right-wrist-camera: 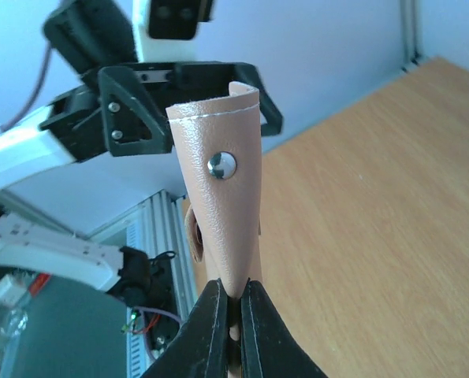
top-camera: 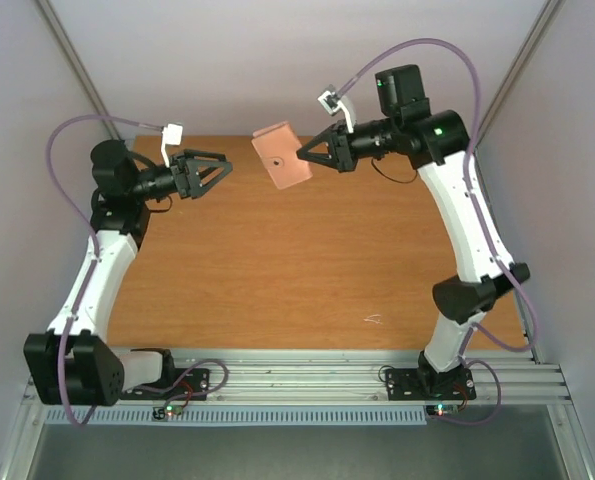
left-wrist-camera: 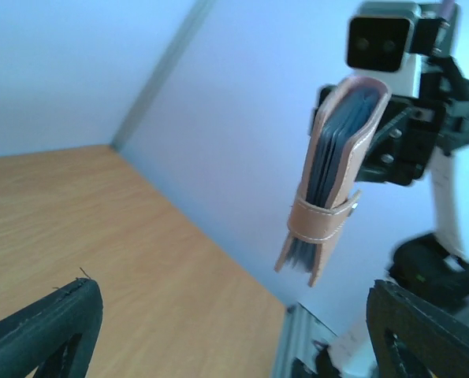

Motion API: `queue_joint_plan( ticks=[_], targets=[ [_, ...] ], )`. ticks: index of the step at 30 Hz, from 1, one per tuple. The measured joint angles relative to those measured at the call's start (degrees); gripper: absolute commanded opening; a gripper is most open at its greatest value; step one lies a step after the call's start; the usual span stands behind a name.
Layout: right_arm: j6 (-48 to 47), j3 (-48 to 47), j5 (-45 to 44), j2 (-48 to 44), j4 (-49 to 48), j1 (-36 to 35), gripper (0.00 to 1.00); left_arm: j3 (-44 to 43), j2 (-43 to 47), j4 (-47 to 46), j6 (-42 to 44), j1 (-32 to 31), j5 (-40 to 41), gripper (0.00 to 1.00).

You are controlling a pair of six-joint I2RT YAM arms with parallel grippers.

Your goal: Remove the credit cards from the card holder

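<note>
My right gripper [top-camera: 302, 152] is shut on the edge of the pinkish-tan card holder [top-camera: 281, 154] and holds it in the air above the far middle of the table. In the right wrist view the holder [right-wrist-camera: 220, 213] stands between the pinched fingers, its snap stud facing the camera. In the left wrist view the holder [left-wrist-camera: 336, 177] hangs edge-on, its strap closed round it, with dark blue-grey pockets or card edges inside. No single credit card shows clearly. My left gripper [top-camera: 222, 172] is open and empty, facing the holder about a holder's width to its left.
The wooden table [top-camera: 307, 270] lies below both grippers. Grey walls close the back and sides. An aluminium rail [top-camera: 307, 380] with the arm bases runs along the near edge. A small pale scratch mark [top-camera: 374, 319] is on the table near the right base.
</note>
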State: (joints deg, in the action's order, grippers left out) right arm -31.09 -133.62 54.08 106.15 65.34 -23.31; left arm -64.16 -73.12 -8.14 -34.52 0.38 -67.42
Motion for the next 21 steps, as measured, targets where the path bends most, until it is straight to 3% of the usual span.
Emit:
queue_joint_plan(
  ticks=[4, 9, 13, 14, 16, 19, 21],
  targets=[
    [-4.72, 0.13, 1.31, -5.88, 2.38, -2.1, 0.01, 0.66, 4.83, -7.23, -4.94, -3.85, -4.22, 0.93],
    [-7.56, 0.52, 1.44, -8.33, 4.52, -5.73, 0.01, 0.5, 11.5, -8.41, -5.53, -9.03, -3.89, 0.92],
    [-8.24, 1.16, 1.03, -8.61, 5.29, -9.16, 0.01, 0.44, 15.15, -7.02, -4.44, -11.74, -1.99, 0.82],
    [-8.31, 1.25, 0.74, -8.63, 5.51, -10.05, 0.01, 0.44, 15.82, -6.32, -4.0, -12.55, -1.4, 0.76],
    [-8.52, 1.36, 0.11, -8.63, 5.9, -11.76, 0.01, 0.76, 16.96, -4.98, -3.04, -14.21, -0.22, 0.56],
    [-8.87, 1.49, -0.42, -8.76, 6.49, -13.94, 0.01, 2.14, 18.51, -3.32, -1.79, -15.65, 1.4, 0.07],
    [-8.98, 1.57, -0.5, -9.11, 6.91, -14.69, 0.01, 2.58, 18.91, -2.47, -1.22, -15.82, 2.23, 0.0]
  ],
)
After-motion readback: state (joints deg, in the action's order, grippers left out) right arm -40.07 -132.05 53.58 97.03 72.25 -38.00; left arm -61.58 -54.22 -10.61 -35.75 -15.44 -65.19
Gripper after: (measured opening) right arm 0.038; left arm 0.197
